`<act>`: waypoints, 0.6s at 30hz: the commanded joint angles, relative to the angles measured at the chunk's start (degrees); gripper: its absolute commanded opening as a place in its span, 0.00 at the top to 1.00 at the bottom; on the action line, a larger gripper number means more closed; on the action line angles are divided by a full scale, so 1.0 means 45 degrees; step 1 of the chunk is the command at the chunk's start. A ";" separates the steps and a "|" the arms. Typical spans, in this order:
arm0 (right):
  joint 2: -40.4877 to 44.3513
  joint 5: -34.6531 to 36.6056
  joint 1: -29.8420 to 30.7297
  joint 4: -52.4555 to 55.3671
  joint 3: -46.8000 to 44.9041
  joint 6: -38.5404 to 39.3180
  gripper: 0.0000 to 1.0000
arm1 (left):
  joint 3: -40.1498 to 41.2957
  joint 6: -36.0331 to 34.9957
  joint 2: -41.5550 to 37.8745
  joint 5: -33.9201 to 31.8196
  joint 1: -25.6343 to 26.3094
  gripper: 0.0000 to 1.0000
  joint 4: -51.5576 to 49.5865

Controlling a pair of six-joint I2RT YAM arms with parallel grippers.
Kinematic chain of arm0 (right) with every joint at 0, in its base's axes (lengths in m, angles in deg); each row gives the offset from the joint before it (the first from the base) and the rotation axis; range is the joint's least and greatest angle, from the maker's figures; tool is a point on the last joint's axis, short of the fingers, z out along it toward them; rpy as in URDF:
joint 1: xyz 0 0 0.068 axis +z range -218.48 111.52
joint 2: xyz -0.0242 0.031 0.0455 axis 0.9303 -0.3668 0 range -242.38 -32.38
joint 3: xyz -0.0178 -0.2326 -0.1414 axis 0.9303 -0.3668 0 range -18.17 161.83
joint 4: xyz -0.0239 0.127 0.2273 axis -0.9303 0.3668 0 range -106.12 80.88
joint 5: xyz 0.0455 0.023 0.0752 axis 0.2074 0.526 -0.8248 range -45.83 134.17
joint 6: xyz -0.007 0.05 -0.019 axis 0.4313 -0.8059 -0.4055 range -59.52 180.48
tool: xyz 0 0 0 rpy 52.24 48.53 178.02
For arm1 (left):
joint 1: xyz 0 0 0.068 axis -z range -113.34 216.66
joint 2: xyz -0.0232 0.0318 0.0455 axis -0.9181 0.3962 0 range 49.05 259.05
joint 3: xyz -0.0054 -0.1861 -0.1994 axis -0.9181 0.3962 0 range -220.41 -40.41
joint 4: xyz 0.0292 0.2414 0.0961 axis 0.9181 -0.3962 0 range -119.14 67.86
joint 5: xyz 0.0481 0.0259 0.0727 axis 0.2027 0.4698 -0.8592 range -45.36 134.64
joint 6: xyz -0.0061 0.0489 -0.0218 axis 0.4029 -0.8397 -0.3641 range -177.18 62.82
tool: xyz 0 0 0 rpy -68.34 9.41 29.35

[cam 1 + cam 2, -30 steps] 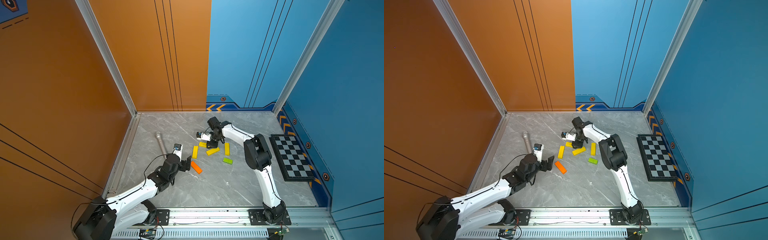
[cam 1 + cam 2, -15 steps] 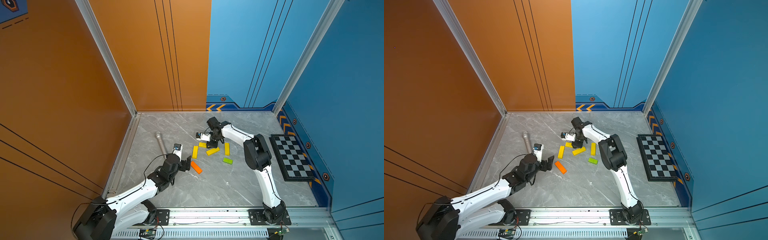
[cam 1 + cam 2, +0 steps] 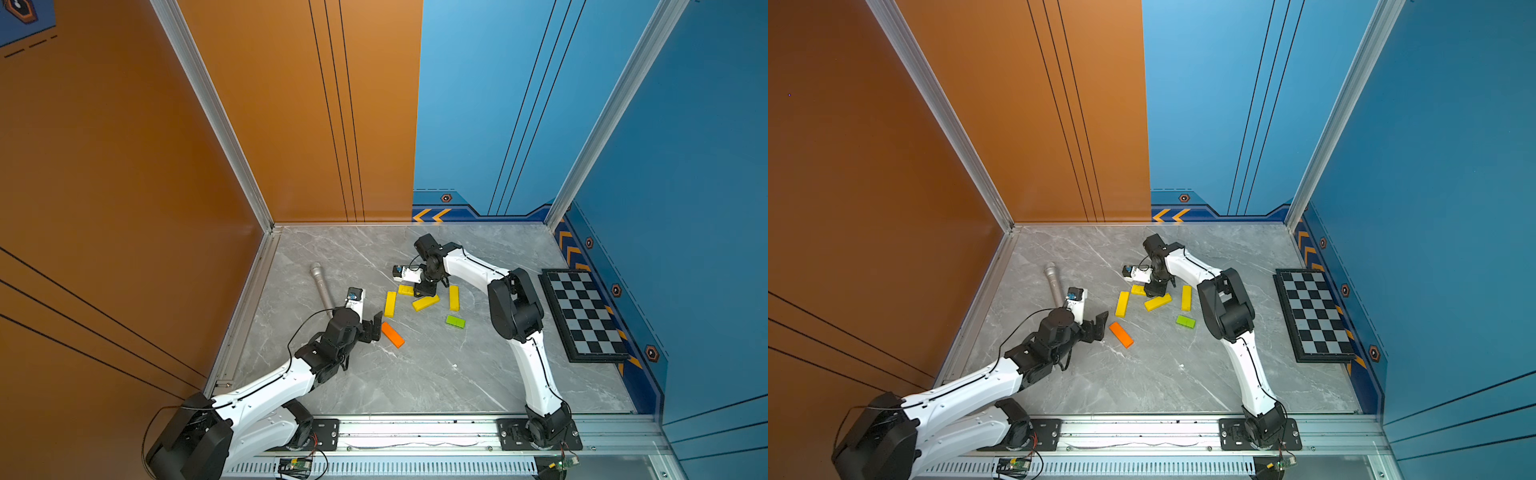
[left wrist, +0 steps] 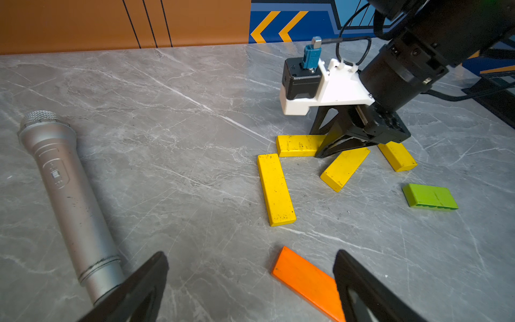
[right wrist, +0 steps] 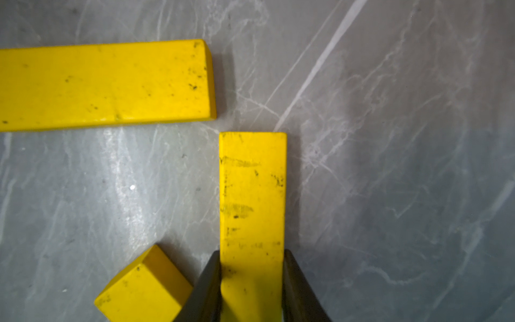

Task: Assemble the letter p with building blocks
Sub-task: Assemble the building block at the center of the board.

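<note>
The grey marble table (image 3: pixel 415 374) carries everything, with a chequered board (image 3: pixel 582 316) well out beyond the right arm and a silver microphone (image 4: pixel 69 195) just outside one finger of the left gripper (image 4: pixel 250 253). That gripper hangs with its jaws spread wide and nothing in them. The orange bar (image 4: pixel 303 278) lies flat between its fingers, one end under a finger, probably lined up as the next pick for the stem.

The right gripper (image 5: pixel 252 252) is clamped on one end of a yellow bar (image 5: pixel 252 189), which runs straight out ahead of its fingertips. Holding it by the end likely leaves the free end clear to square against the long yellow bar (image 5: pixel 106 83) crossing just ahead, a narrow gap apart: one corner of the loop. A tilted yellow bar (image 5: pixel 145 287) crowds one finger's outer side. The lime green bar (image 4: pixel 429 196) lies well apart.
</note>
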 commanded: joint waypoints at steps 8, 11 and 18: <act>0.0319 0.0750 0.0221 0.1156 -0.0791 0.0013 0.68 | 0.0171 0.0042 -0.0103 0.0267 -0.0151 0.06 0.0160; 0.0398 0.1152 0.0299 0.1169 -0.0824 -0.0020 0.69 | 0.0175 0.0036 -0.0099 0.0267 -0.0167 0.06 0.0175; 0.0525 0.1011 0.0398 0.1152 -0.1299 -0.0092 0.69 | 0.0176 0.0036 -0.0099 0.0282 -0.0178 0.06 0.0175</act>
